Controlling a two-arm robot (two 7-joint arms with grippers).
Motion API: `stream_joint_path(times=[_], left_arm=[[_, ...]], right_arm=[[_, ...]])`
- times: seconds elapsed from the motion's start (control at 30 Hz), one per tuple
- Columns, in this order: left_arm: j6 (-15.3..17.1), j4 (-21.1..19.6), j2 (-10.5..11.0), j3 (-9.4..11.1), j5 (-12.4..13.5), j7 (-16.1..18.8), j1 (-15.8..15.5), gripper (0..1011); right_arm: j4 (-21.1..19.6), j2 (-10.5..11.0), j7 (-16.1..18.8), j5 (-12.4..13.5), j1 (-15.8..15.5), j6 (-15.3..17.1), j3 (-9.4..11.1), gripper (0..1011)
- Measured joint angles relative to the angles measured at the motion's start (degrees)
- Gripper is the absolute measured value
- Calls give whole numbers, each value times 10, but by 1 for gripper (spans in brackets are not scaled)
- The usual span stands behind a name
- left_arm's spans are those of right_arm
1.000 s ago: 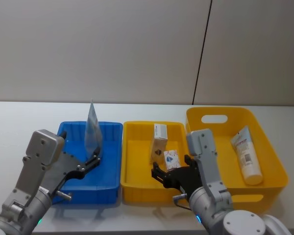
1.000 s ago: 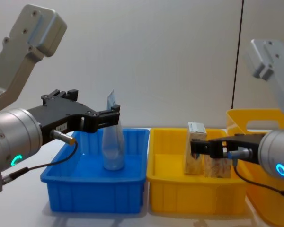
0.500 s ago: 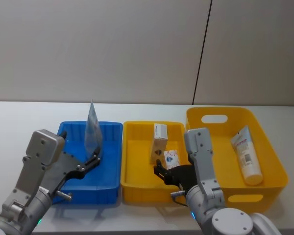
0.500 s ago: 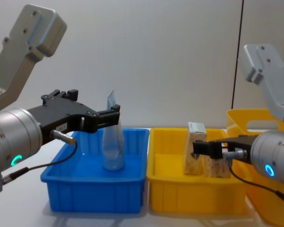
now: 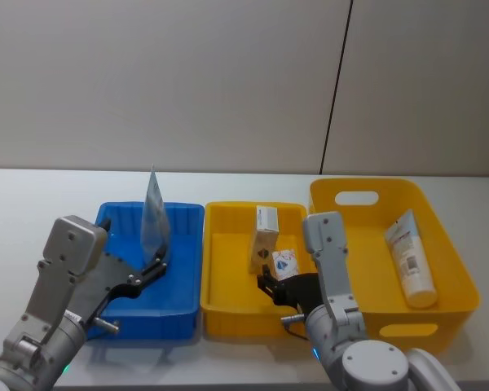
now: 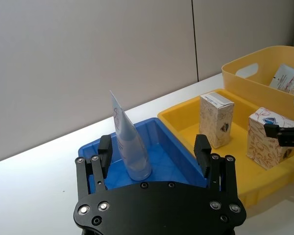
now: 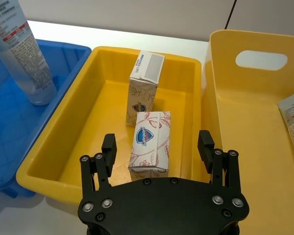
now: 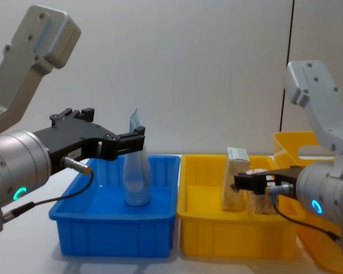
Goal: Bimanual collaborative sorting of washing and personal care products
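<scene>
A pale-blue pouch [image 5: 153,216] [image 8: 136,177] stands upright in the blue bin [image 5: 187,208]. My left gripper [image 5: 151,265] [image 6: 154,147] hangs open just in front of the pouch, not touching it. Two cream cartons sit in the small yellow bin [image 5: 228,208]: one upright carton [image 5: 264,238] [image 7: 144,88] and a shorter carton [image 5: 285,265] [image 7: 149,139] nearer me. My right gripper [image 5: 269,285] [image 7: 157,141] is open over the bin's near side, with the shorter carton lined up between its jaws but a little ahead of them.
A larger yellow bin [image 5: 367,183] with handle cut-outs stands at the right and holds a white tube [image 5: 409,257]. The three bins sit side by side on a pale table [image 5: 49,195], with a grey wall behind.
My right arm has shifted a little to the left and drawn closer to the shorter carton. The left arm and the pouch have not moved.
</scene>
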Motion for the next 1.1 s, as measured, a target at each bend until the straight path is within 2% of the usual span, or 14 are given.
stream_joint_path(times=[0.8,1.1], left_arm=[[0,0,0,0,0,0,0,1001],[0,0,0,0,0,0,0,1001]], right_arm=[[47,-23,3,-12,27,8,2,1003],[52,-28,-3,-17,28,-7,6,1003]])
